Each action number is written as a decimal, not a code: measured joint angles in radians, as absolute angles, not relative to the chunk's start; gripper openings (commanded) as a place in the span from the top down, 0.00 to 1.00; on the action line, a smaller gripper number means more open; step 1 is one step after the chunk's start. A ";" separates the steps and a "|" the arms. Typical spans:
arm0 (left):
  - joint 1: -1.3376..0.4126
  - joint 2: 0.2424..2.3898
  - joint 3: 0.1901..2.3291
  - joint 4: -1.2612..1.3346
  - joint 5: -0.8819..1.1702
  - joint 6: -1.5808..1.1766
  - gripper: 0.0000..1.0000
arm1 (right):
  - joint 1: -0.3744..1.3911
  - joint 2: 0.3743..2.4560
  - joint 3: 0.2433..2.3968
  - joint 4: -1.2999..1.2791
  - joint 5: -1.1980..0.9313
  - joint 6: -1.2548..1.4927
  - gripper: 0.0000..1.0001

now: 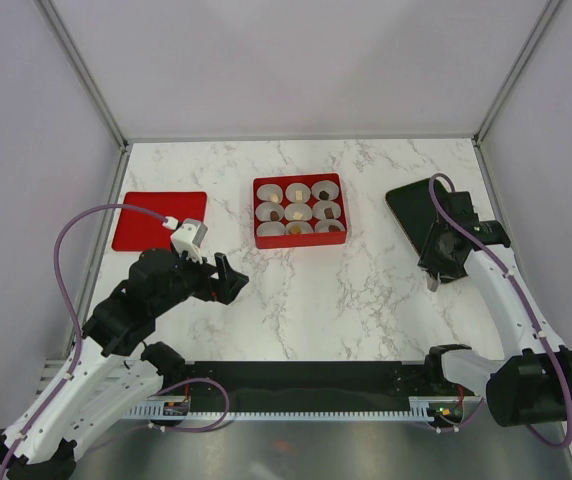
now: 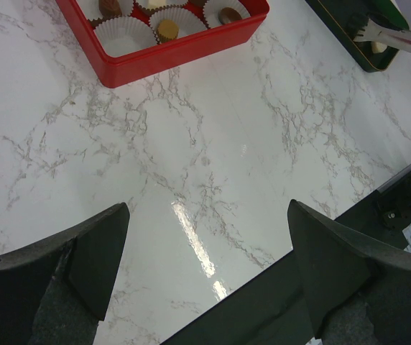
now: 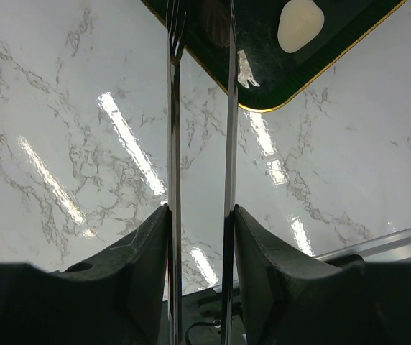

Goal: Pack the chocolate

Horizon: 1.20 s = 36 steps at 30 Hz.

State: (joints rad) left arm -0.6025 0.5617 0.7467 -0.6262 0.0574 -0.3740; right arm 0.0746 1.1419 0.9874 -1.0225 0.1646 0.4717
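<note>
A: Steel tweezers [image 3: 230, 108] clamped in the right end effector [image 3: 200, 215], tips over the dark tray [image 1: 406, 205] by the table's [image 1: 366, 290] right edge.

B: Cream chocolate [image 3: 300, 25] lies there. Picking step, I'd say: next, pinch one gently and carry it to the red box [image 1: 298, 243]. Left end effector [image 2: 207, 207] gapes wide.

You are working in: robot lab test cell. Shown by: plain pale walls [image 1: 296, 60] on aluminium posts [image 1: 84, 72]; marble-pattern desk [image 1: 366, 290]; left arm [image 1: 116, 330] and right arm [image 1: 501, 290] mounted at a cabled rail [image 1: 296, 388].
</note>
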 measured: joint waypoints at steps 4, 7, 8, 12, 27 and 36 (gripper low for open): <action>-0.603 0.562 0.747 -0.626 0.057 -0.374 0.00 | 0.072 1.142 0.994 -1.018 0.179 0.465 0.52; -0.603 0.562 0.747 -0.627 0.057 -0.374 0.00 | 0.066 1.142 0.994 -1.018 0.187 0.461 0.52; -0.603 0.562 0.747 -0.626 0.057 -0.374 0.00 | 0.063 1.142 0.994 -1.019 0.189 0.459 0.52; -0.603 0.563 0.747 -0.626 0.057 -0.374 0.00 | 0.050 1.142 0.988 -1.019 0.191 0.454 0.52; -0.603 0.570 0.747 -0.626 0.057 -0.374 0.00 | -0.006 1.126 0.923 -1.008 0.091 0.460 0.55; -0.603 0.570 0.747 -0.626 0.056 -0.374 0.00 | -0.043 1.084 0.916 -1.002 0.051 0.467 0.59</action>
State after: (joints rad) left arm -0.6025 0.5701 0.7467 -0.6262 0.0555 -0.3740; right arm -0.0429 1.0836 0.9157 -1.0016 0.0509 0.4667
